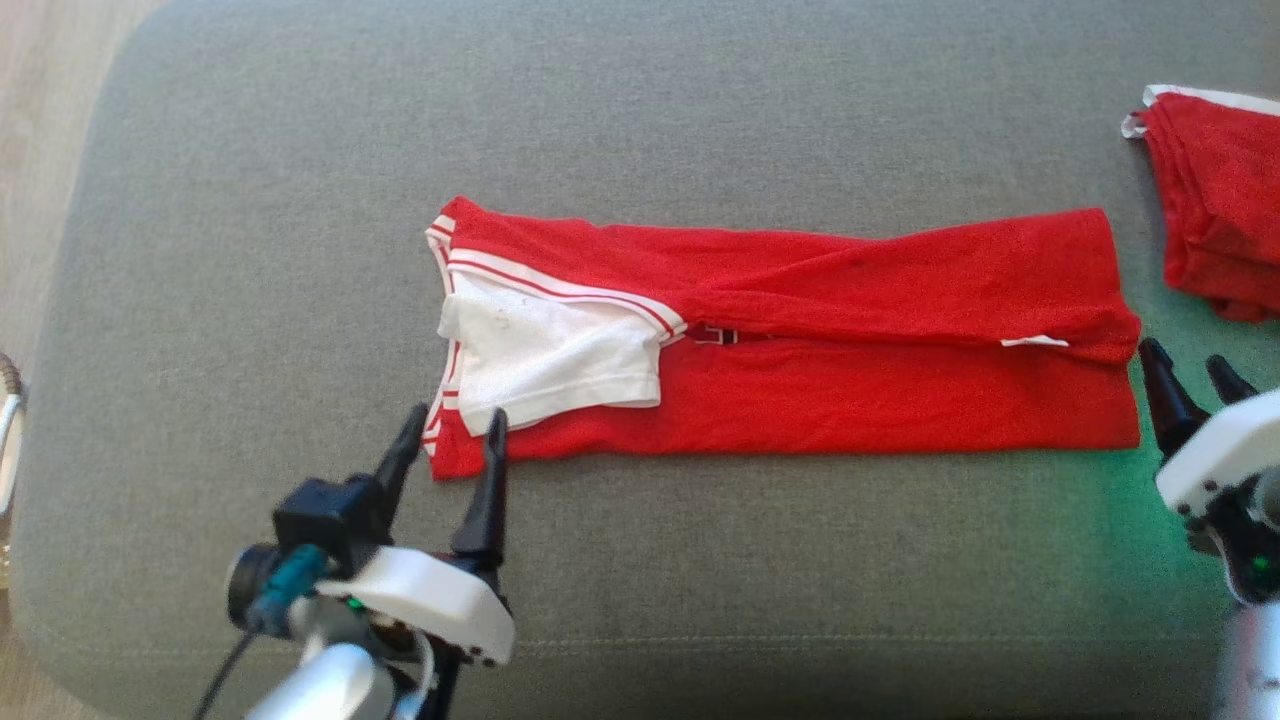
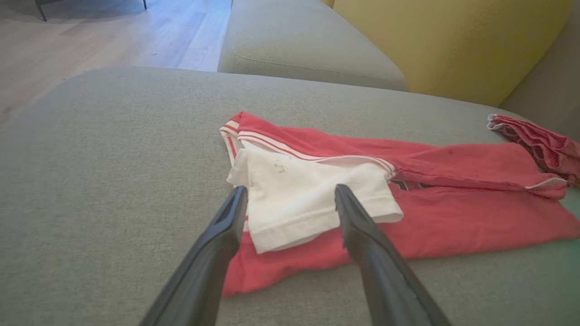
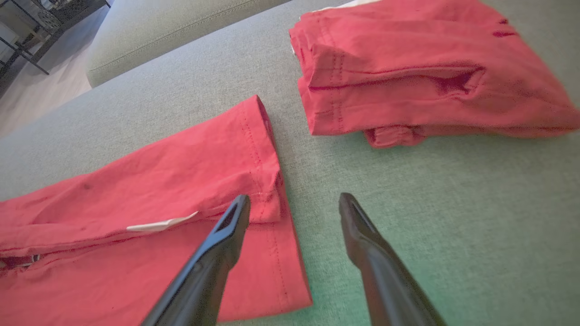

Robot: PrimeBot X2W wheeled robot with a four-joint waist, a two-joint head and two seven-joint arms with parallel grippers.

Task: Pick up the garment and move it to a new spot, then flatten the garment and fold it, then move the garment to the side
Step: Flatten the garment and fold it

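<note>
1. Hovering over the near edge of the sofa (image 1: 700, 560), the left gripper (image 1: 456, 413) has its jaws spread wide and grips nothing. Its tips sit at the shirt's collar-end corner.
2. The right gripper (image 1: 1184, 354) is equally wide and empty, just beside the hem end. In the right wrist view one finger lies over the cloth. With one gripper at each end, the setup looks ready for a two-handed grab.
3. The shirt (image 1: 800, 400) lies mid-cushion as a long red strip, with its sides turned in lengthwise and a white sleeve (image 1: 550, 365) laid on top. The sideways folds look done, so an end-to-end fold probably remains.
4. Farther right, apart from the strip, a pile (image 1: 1220, 200) of folded red cloth sits near the cushion's edge. It likely marks the "side" spot.
5. Beyond are a second seat (image 2: 308, 50), a yellow backrest (image 2: 453, 40) and wood floor (image 2: 113, 31).
</note>
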